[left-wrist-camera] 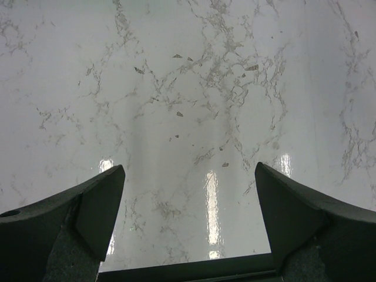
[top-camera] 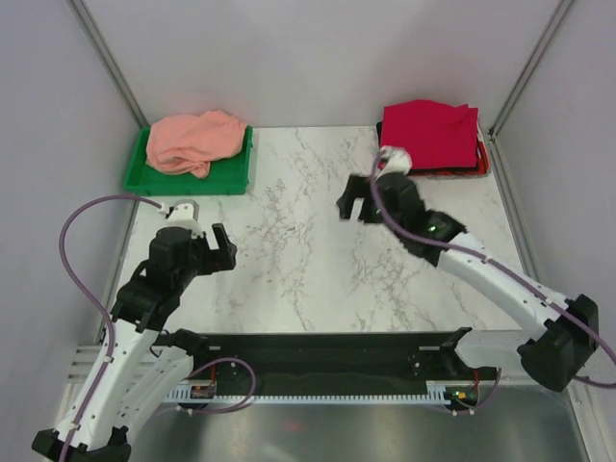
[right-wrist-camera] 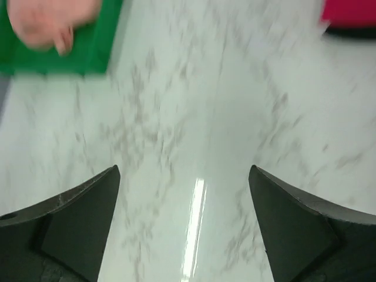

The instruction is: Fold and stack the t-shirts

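Note:
A salmon-pink t-shirt (top-camera: 192, 141) lies crumpled in the green tray (top-camera: 236, 175) at the back left; it also shows in the right wrist view (right-wrist-camera: 41, 23). A crimson-red t-shirt (top-camera: 431, 135) lies folded at the back right on a black t-shirt (top-camera: 452, 173) of which only an edge shows; its corner shows in the right wrist view (right-wrist-camera: 349, 13). My right gripper (top-camera: 357, 208) is open and empty over the marble, left of the red shirt. My left gripper (top-camera: 224, 252) is open and empty over the marble near the front left.
The marble table (top-camera: 308, 260) lies between grey walls with metal posts at the back corners. A black rail (top-camera: 318, 346) runs along the near edge. The green tray also shows in the right wrist view (right-wrist-camera: 94, 50).

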